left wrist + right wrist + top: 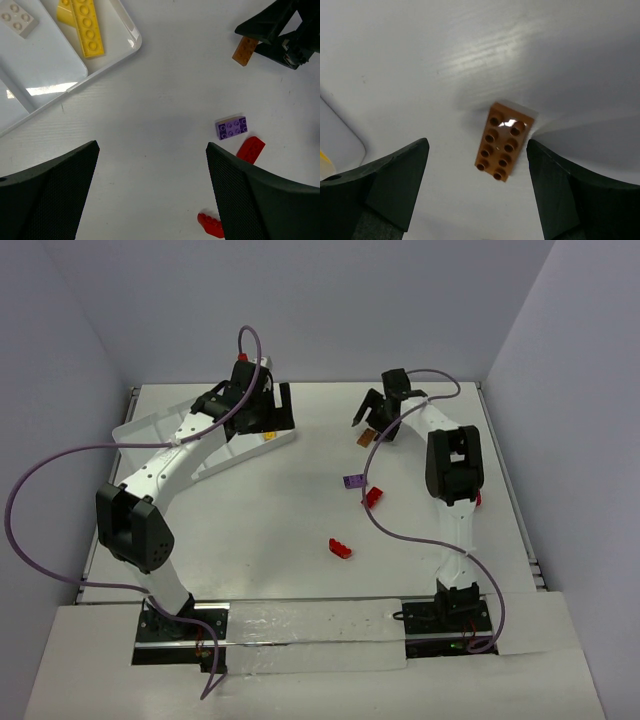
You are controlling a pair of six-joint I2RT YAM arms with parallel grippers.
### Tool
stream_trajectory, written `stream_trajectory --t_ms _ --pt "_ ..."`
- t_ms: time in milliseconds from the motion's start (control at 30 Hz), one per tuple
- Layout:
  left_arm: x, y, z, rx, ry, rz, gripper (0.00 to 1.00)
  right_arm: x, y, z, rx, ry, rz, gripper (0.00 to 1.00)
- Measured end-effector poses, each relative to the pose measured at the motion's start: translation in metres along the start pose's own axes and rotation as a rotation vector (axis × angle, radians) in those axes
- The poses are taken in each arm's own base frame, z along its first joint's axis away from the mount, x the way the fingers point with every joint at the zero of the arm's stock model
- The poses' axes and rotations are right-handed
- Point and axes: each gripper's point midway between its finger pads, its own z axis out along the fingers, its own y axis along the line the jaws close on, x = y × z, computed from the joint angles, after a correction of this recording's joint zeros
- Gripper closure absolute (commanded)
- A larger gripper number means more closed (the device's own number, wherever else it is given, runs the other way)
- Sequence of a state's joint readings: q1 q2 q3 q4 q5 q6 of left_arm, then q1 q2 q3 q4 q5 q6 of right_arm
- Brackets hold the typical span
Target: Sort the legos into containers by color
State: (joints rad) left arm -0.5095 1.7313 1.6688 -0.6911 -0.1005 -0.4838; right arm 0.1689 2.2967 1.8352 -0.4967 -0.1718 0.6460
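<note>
Left claw [150, 200] hangs spread wide, nothing in it. Up and to its left sits the shallow white plastic tray [131, 37]: long yellow studded bricks [86, 27] in one compartment, a pale beige brick [17, 17] apparently in the next, so colours stay apart. Right of that claw, loose on the surface [165, 100], are a small purple brick [231, 127] and two red bricks [250, 149]. Right claw [477, 185], also spread, hovers with the orange brick [503, 141] just ahead of its gap, I'd guess lining up a pinch.

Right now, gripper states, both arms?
Left gripper: open, holding nothing.
Right gripper: open, holding nothing, poised over the orange lego.
</note>
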Motion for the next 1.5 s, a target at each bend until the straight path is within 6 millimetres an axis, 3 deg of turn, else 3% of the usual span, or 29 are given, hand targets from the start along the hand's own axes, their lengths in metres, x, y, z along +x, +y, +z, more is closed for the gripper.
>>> stream_trajectory --t_ms 333,567,667,767,1033,1267,1333,1433,1500 --pt "-0.001 0.002 0.000 -0.008 -0.004 0.007 0.04 0.005 0.008 0.011 0.155 -0.020 -0.201 0.21" --pt "-0.001 0.002 0.000 -0.012 -0.006 0.010 0.04 0.022 0.002 0.011 0.278 -0.011 -0.364 0.54" --pt "-0.001 0.003 0.001 -0.015 -0.008 0.010 0.04 0.028 0.002 0.010 0.310 -0.011 -0.411 0.65" --pt "0.001 0.005 0.001 -0.020 -0.006 0.011 0.04 0.031 0.004 0.010 0.322 -0.015 -0.437 0.66" --pt "0.007 0.011 0.001 -0.039 0.003 0.018 0.04 0.049 0.018 0.008 0.299 0.006 -0.492 0.67" --pt "0.002 0.018 -0.001 -0.073 -0.022 0.014 0.04 0.117 0.041 -0.014 0.211 0.117 -0.561 0.66" --pt "0.001 0.020 -0.003 -0.081 -0.026 0.009 0.04 0.136 0.051 -0.019 0.181 0.143 -0.578 0.55" --pt "-0.001 0.023 -0.004 -0.095 -0.033 0.003 0.04 0.160 0.063 -0.020 0.137 0.180 -0.594 0.28" --pt "-0.002 0.025 -0.005 -0.105 -0.038 -0.001 0.04 0.171 0.068 -0.021 0.120 0.200 -0.592 0.22"
